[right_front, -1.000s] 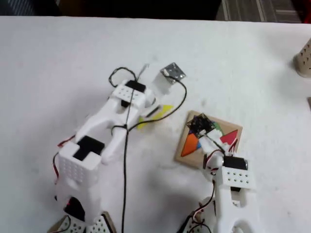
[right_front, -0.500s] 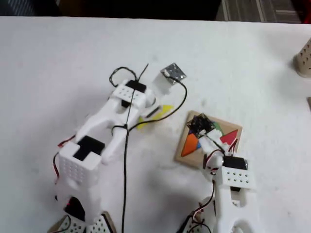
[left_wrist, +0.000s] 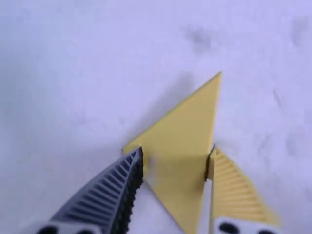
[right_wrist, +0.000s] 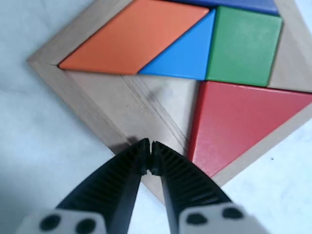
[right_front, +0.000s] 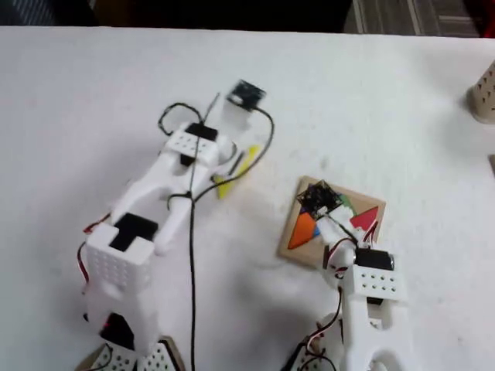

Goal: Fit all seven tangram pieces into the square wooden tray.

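With the left gripper (left_wrist: pixel 173 161) clamped on the yellow triangle (left_wrist: pixel 187 126), one finger on each side edge, that piece is out on the white surface (right_front: pixel 93 93), at roughly 10 o'clock from the wooden tray (right_wrist: pixel 73 90) in the high view and well apart from it. Can't tell whether it's lifted off or dragging. The right gripper (right_wrist: pixel 150 157) hangs over the tray's near corner with its fingers pressed together, holding nothing. Seated in the tray: orange parallelogram (right_wrist: pixel 134 34), small blue triangle (right_wrist: pixel 183 51), green square (right_wrist: pixel 243 44), red triangle (right_wrist: pixel 243 122), plus the edge of another blue piece (right_wrist: pixel 234 4) at the far side, mostly cut off. So five look placed. Bare wood shows between the orange and red pieces, a scored line splitting it into what looks like two slots. My read: past halfway, two pieces left. Yellow goes in one gap, probably needs rotating to match. I can't locate the seventh piece. The right gripper is parked above the open slots and likely needs to clear before the drop.
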Controlling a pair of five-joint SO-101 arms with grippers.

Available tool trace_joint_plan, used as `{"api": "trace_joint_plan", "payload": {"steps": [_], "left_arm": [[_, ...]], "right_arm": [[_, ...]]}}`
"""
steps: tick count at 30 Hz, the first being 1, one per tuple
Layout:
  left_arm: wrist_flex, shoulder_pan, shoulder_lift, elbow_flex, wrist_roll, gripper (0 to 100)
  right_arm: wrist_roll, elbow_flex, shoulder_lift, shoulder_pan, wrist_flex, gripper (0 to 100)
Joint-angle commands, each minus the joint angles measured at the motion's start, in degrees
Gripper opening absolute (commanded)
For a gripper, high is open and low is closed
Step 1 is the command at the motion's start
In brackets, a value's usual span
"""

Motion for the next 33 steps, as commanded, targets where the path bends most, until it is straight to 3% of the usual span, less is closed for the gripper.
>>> {"api": "trace_joint_plan", "payload": {"steps": [1, 13, 18, 24, 33], "left_arm": [[-1.14, -3.82, -1.01, -0.26, 5.80, 22], [-3.25, -4.09, -1.63, 2.99, 7.12, 21], [-3.34, -4.70, -1.63, 2.99, 7.12, 11], [-3.16, -7.52, -1.71, 2.99, 12.13, 11], [-3.16, -9.98, -3.74, 0.09, 11.08, 12]], "right_arm": [[0.62, 0.09, -0.13, -0.31, 0.66, 1.6], [0.62, 0.09, -0.13, -0.22, 0.66, 1.6], [0.62, 0.09, -0.13, -0.22, 0.66, 1.6], [0.62, 0.09, -0.13, -0.22, 0.66, 1.6], [0.62, 0.09, -0.13, -0.22, 0.66, 1.6]]}}
